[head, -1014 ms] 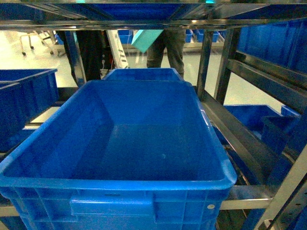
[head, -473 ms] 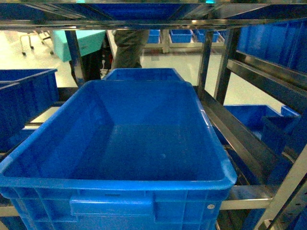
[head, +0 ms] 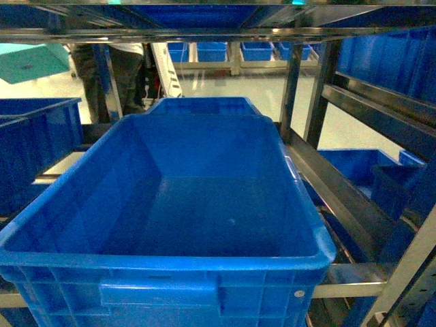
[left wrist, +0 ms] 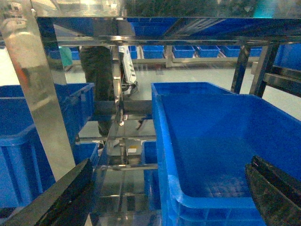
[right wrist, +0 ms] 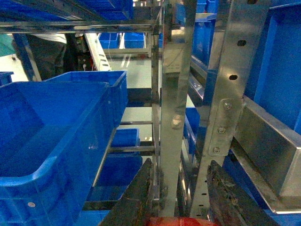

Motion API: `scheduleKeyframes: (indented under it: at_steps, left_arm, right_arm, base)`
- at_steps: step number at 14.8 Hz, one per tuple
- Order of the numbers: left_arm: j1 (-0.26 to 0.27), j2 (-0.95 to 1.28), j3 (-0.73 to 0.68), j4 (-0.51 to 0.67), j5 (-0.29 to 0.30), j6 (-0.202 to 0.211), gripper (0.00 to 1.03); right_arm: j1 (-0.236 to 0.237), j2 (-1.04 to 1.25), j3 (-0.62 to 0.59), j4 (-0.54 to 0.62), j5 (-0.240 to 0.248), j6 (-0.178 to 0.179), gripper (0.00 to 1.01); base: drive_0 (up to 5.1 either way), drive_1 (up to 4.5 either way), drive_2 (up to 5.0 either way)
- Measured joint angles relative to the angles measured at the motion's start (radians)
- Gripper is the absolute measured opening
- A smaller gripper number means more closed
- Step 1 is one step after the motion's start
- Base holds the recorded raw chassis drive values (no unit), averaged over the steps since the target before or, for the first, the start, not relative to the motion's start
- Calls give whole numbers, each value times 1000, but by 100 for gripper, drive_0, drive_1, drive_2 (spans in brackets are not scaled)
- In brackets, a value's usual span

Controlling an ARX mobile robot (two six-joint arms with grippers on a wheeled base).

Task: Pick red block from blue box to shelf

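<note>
In the right wrist view, a strip of the red block shows at the bottom edge, held between the two dark fingers of my right gripper, which points at a perforated post of the steel shelf. My left gripper is open wide, with one finger over the shelf rails and the other over the near corner of a dark blue crate. Behind the rack at the far left of the head view is the turquoise blue box, beside a standing person. Neither gripper appears in the head view.
A big dark blue ribbed crate fills the tier in front of me, with a second one behind it. More blue crates sit on the left and lower right. Shelf posts and rails stand on the right.
The turquoise box and the person behind the rack have moved from the middle to the far left. The crates and shelf have not shifted.
</note>
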Motion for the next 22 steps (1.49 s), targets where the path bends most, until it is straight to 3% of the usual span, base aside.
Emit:
scheduleKeyframes:
  at_steps: [22]
  left_arm:
    - [0,0,0,0,0,0,98]
  right_arm:
    - [0,0,0,0,0,0,28]
  base:
    - [0,0,0]
